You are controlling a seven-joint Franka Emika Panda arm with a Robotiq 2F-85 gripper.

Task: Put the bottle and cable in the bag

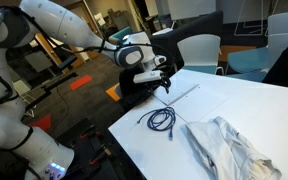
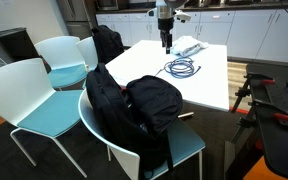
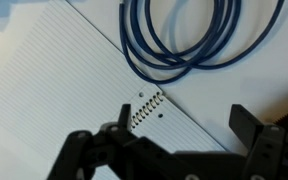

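A coiled dark blue cable (image 1: 161, 120) lies on the white table (image 1: 244, 105); it also shows in an exterior view (image 2: 181, 68) and at the top of the wrist view (image 3: 174, 40). My gripper (image 1: 162, 80) (image 2: 165, 40) hangs above the table just beyond the cable. In the wrist view its jaws (image 3: 181, 135) are open and empty over a lined spiral notepad (image 3: 54, 90). A crumpled whitish bag (image 1: 229, 148) (image 2: 189, 47) lies on the table near the cable. A black backpack (image 2: 149, 105) sits on a near chair. No bottle shows in any view.
A second black backpack (image 2: 107, 42) rests on a chair at the table's far side, also seen behind the table edge (image 1: 134, 92). White-and-teal chairs (image 2: 29, 95) (image 1: 199, 50) surround the table. Kitchen counters (image 2: 254, 20) run along the back wall.
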